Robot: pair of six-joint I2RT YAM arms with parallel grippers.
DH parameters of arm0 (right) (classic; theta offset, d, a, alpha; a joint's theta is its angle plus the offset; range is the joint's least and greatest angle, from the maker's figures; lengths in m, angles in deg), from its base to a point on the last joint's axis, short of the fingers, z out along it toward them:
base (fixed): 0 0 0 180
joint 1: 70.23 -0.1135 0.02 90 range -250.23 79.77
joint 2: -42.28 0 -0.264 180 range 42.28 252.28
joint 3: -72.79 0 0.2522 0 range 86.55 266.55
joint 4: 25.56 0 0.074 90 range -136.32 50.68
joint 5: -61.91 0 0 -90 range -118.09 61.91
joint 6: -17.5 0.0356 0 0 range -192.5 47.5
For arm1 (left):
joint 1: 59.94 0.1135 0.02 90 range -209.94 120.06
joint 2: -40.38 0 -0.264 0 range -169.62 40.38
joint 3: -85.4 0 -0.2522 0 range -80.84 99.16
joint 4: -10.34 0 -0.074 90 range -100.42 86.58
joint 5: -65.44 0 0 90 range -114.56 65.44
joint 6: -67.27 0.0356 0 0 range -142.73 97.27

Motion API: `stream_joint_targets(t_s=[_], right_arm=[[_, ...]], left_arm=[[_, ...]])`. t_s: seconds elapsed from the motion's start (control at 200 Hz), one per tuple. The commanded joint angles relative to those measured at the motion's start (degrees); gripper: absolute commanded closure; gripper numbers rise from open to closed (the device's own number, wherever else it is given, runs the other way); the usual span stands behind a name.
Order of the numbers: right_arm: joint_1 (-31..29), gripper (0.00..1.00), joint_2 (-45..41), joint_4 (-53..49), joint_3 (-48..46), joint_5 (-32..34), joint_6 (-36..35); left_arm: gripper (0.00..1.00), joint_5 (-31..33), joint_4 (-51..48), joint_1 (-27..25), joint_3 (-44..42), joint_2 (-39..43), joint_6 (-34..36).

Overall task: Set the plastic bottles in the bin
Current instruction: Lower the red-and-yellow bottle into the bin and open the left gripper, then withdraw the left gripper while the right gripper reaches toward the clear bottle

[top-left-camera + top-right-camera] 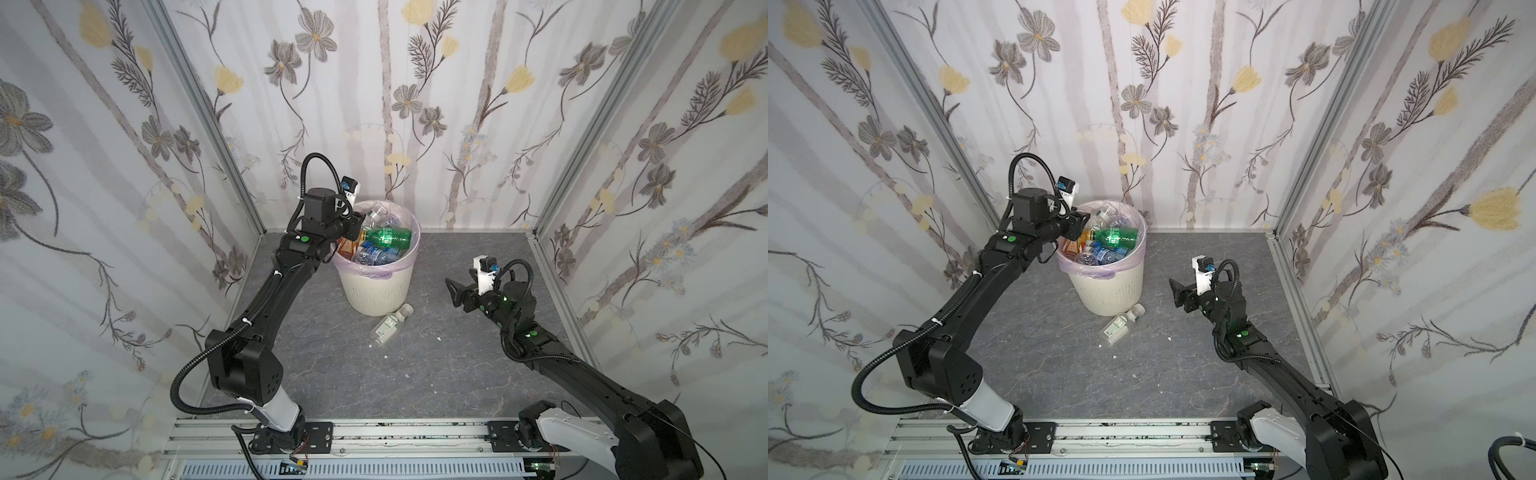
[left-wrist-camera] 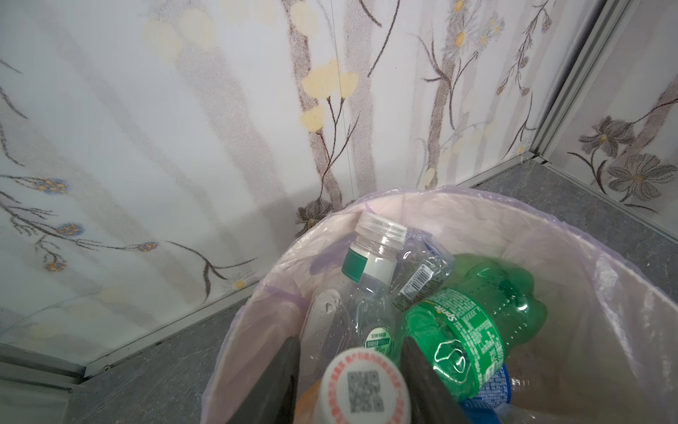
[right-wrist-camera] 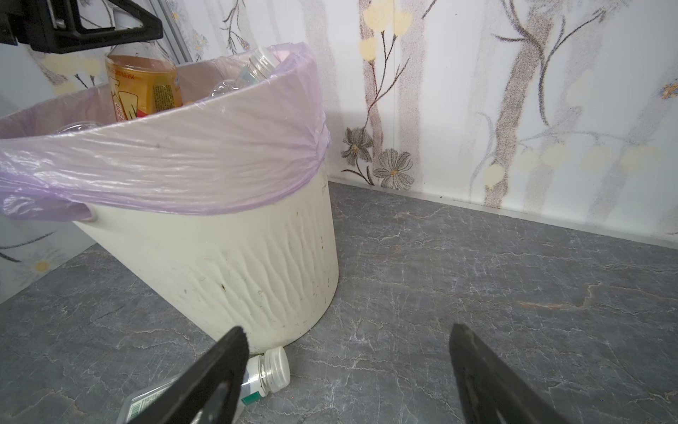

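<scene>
Your left gripper [image 2: 350,352] is closing on the white cap [image 2: 363,392] of the amber bottle [image 3: 143,88], which stands upright just inside the left rim of the bin [image 1: 376,291]. I'd carry it toward the middle before letting go. The pile is high and the green bottle [image 1: 388,236] lies across the top, so dropped at the rim it could tip out.

Your right gripper [image 3: 346,341] is wide open and empty, near the clear bottle [image 1: 390,325] lying on the floor [image 1: 415,374] at the bin's near side.

Can't tell if the amber one rests on the pile or hangs. The liner [image 3: 183,158] hides its base, and in both top views the gripper's own body covers the grip.
</scene>
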Motion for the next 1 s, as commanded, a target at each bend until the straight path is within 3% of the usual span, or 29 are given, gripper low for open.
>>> stream_joint_targets(t_s=[0.0,0.26,0.375,0.46,0.51,0.655,0.78,0.994], right_arm=[[0.0,0.14,0.1,2.3,-0.3,0.5,0.1],[0.0,0.13,0.7,2.9,0.0,0.6,-0.2],[-0.1,0.13,1.4,3.1,0.4,0.4,-0.1],[-0.1,0.13,1.7,3.1,0.7,0.2,-0.1],[-0.1,0.13,1.9,3.2,0.8,0.1,-0.1],[0.0,0.13,2.0,3.3,1.0,0.2,-0.1],[0.0,0.13,2.3,3.3,1.2,0.1,-0.1],[-0.1,0.13,3.0,3.6,1.0,-0.3,0.3]], left_arm=[[0.59,0.6,1.4,0.4,1.2,-1.3,-0.4],[0.64,3.5,1.4,1.4,2.2,-3.0,0.2],[0.72,3.9,1.4,1.5,3.1,-3.5,0.5],[0.72,4.4,1.4,1.6,3.8,-3.8,0.7],[0.70,4.7,1.4,1.8,4.1,-4.0,0.8],[0.48,5.4,1.4,2.0,4.5,-3.7,0.8],[0.46,4.2,1.4,2.1,4.7,-2.3,0.1],[0.61,3.0,1.4,2.1,5.0,0.4,-0.2]])
